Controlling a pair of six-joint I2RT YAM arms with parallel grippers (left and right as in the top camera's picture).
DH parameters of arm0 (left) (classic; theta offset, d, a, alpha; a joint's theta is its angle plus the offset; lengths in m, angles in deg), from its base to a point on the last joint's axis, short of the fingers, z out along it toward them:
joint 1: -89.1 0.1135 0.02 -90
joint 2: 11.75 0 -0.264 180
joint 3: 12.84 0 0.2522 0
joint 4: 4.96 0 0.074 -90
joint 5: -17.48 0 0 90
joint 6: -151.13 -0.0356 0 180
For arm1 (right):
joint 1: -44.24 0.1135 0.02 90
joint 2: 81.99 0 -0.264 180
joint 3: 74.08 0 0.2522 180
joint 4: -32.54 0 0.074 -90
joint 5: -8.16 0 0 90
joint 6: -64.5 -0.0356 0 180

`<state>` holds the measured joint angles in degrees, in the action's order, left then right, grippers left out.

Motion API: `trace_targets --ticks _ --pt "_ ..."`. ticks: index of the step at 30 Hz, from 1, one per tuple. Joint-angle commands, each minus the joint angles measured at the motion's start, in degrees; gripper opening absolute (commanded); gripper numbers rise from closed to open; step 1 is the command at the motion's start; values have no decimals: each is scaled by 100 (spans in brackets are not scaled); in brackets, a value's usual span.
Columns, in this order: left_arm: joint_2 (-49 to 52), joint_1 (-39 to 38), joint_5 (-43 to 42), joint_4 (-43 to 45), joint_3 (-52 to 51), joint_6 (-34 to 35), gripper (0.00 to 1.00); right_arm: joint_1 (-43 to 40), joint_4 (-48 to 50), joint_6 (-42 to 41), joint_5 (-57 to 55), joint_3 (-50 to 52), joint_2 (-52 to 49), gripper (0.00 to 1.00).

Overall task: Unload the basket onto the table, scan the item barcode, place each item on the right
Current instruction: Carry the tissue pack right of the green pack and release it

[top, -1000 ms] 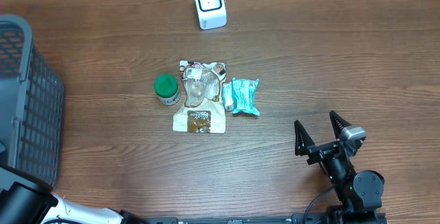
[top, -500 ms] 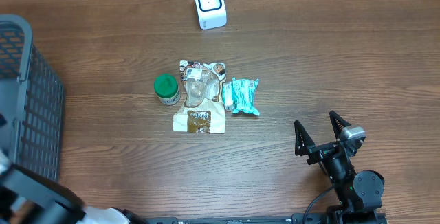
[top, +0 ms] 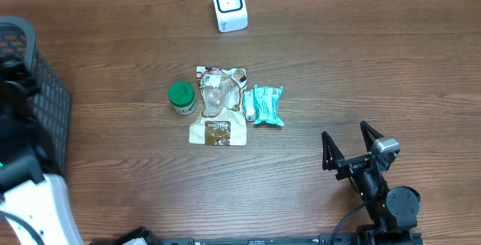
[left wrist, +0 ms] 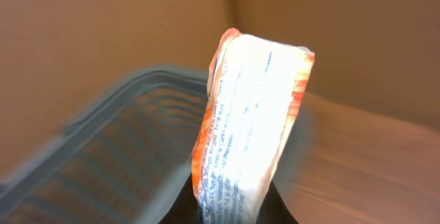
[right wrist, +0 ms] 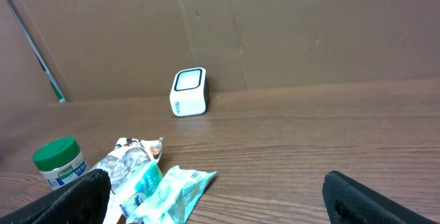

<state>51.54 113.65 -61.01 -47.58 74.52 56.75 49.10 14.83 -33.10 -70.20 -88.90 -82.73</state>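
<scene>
— Is the packet (left wrist: 253,124) showing whole?
— No, the left-wrist view's lower edge is cutting it off, glare is washing out its print, and the left claw (left wrist: 234,214) is showing only as dark slivers there. The basket (left wrist: 103,128) behind is blurring.
— Overhead?
— The left arm (top: 30,192) is covering part of the basket, and the frame is cropping both. The right claw (right wrist: 216,179) is losing its mount past the bottom edge.

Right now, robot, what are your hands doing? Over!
Left gripper shut on orange-edged packet, up by the basket. Right gripper open, empty. Scanner at the table's far edge; pile of items mid-table.
</scene>
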Motion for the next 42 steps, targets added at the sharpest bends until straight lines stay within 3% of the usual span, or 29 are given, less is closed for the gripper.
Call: trace_targets --ticks 1,6,10,17,21,26,31,32,35,36,38,42 --pt "-350 -833 -538 -564 46 1469 4 -33 28 17 -2 61 57 100" --pt "-72 -2142 -1602 -1652 -118 2483 4 -33 28 17 0 61 57 100" --pt "479 -3265 -1742 -1617 -544 2920 4 -33 28 17 0 61 57 100" --pt "1871 -5080 -1683 -472 -870 3427 4 -33 28 17 0 61 57 100" --pt "2837 -5923 -1412 673 -870 3427 4 -33 28 17 0 61 57 100" --pt "3703 -6424 -1300 1602 -870 3510 4 -33 28 17 0 61 57 100" --pt "4179 -6592 -1314 1871 -870 4295 4 -33 28 17 0 61 57 100" --pt "4218 -6603 -1327 1880 -870 4380 15 -33 28 17 0 61 57 100" --pt "4225 -6616 -1373 1888 -863 4354 80 -33 28 17 0 61 57 100" --pt "4212 -6618 -1425 1888 -857 4308 89 -33 28 20 0 61 57 100" --pt "4168 -6618 -1521 1888 -850 4256 100 -33 28 20 0 61 57 100" --pt "3816 -6572 -1908 1705 -734 3805 100 -33 28 17 0 61 57 100"
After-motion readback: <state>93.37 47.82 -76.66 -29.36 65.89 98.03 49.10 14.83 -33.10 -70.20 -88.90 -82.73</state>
